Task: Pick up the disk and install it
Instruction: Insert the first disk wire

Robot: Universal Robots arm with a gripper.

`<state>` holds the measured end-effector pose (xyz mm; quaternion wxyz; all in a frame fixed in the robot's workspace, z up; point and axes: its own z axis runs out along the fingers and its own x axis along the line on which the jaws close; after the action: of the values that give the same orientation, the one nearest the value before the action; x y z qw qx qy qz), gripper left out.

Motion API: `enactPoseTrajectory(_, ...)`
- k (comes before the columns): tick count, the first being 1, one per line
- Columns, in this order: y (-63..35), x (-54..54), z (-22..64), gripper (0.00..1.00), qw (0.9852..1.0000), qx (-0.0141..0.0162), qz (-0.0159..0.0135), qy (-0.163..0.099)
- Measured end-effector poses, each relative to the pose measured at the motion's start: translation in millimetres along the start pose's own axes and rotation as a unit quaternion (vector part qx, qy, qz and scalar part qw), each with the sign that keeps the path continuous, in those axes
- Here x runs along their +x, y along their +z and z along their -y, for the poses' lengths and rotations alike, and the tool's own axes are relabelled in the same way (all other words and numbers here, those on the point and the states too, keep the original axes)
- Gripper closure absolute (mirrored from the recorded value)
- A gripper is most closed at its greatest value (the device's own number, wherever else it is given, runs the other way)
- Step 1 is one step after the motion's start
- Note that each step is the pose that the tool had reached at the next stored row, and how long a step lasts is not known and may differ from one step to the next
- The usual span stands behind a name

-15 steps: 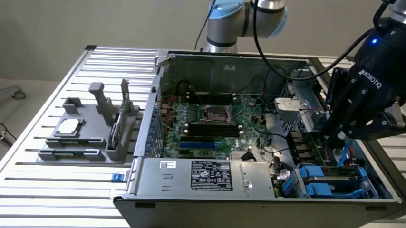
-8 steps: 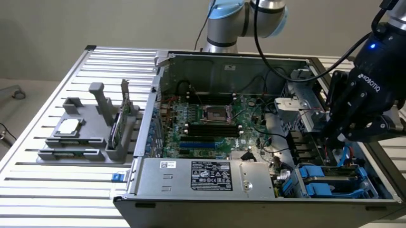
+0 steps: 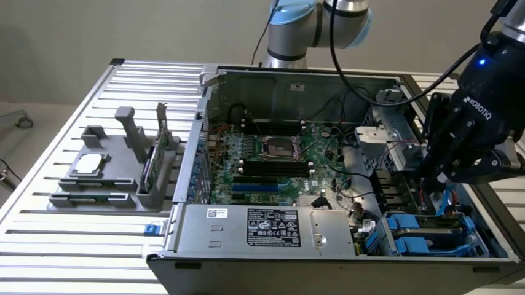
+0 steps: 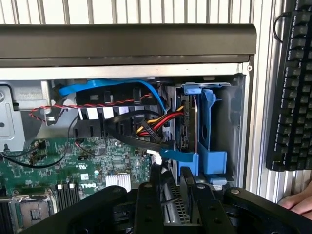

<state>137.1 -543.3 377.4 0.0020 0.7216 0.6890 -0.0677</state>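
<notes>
The disk (image 4: 189, 122) stands on edge in the drive bay at the front corner of the open computer case (image 4: 126, 44). It is a grey metal slab with a bright blue carrier (image 4: 210, 163) along its side. In the exterior view the disk (image 3: 431, 224) shows as a silver face between blue rails, low at that view's right. My black gripper (image 3: 439, 184) hangs directly above it. In the wrist view my gripper (image 4: 175, 195) reaches the near end of the carrier, with one of the fingers (image 4: 148, 204) on each side of that end, part open above it.
Red, yellow and black cables (image 4: 151, 124) and a blue cable (image 4: 97, 87) run beside the bay. The motherboard (image 3: 271, 153) and power supply (image 3: 271, 227) fill the case. A grey fixture (image 3: 107, 184) at the exterior view's left holds a chip and a green card. A keyboard (image 4: 292, 87) and a person's hand (image 4: 298, 202) lie outside the case.
</notes>
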Motion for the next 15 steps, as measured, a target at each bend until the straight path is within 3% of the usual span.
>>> enactPoseTrajectory(15, 2.0, 6.6, -7.8, 0.69, 1.0000, -0.0007, 0.0003, 0.000)
